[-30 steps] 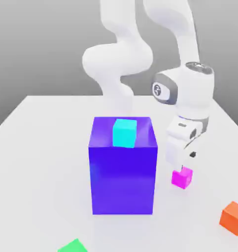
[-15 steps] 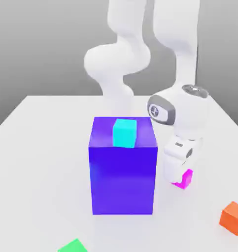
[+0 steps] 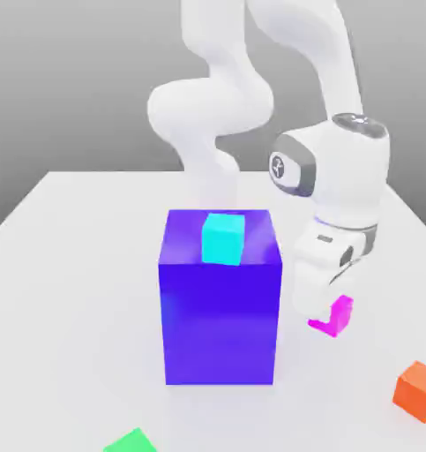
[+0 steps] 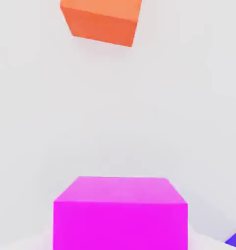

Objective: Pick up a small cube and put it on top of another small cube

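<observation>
Pink cube (image 3: pixel 335 316) at lower right of the exterior view, right of blue block (image 3: pixel 220 300), pinched in closed gripper (image 3: pixel 325 313). Looks light, rigid, smooth-faced; best held on two opposite flat sides, centred. No long axis, equal edges; sits slightly tilted, apparently just clear of table (image 3: pixel 75 291). Cyan cube (image 3: pixel 222 238) tops the block, orange cube (image 3: pixel 417 390) far lower right.

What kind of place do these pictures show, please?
Most likely a simulated test tabletop: a plain white table, a white robot arm, and flat-coloured blocks such as the big blue block and magenta cube.
</observation>
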`<state>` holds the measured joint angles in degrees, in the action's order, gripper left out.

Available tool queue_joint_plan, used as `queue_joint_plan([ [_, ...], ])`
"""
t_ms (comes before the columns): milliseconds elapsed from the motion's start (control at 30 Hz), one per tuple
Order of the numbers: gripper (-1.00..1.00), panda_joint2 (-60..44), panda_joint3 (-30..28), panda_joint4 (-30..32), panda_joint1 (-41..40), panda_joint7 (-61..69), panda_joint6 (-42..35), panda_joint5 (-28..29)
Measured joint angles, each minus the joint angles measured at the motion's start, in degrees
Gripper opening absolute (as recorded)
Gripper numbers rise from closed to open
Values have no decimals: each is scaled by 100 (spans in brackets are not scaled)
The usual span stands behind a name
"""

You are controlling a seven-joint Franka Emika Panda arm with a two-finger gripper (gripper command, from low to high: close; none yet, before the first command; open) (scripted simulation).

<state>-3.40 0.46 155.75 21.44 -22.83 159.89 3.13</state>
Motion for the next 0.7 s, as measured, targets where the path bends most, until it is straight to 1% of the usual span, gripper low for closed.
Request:
queue_joint_plan([
  [100,-100,-315,-236,-611,-435,507,-347,-76],
  [433,-100,-1153,-1041,-2454,-2021,2377,-1437,-719],
  [500,-100,-1346,-1027,-2558,-2128,2642,-1327,-822],
  [567,-100,-1704,-949,-2604,-2213,2775,-1013,-939],
  [600,100,-1895,-903,-2619,-2256,2824,-842,-999],
  [700,100,-1895,-903,-2619,-2256,2824,-843,-999],
])
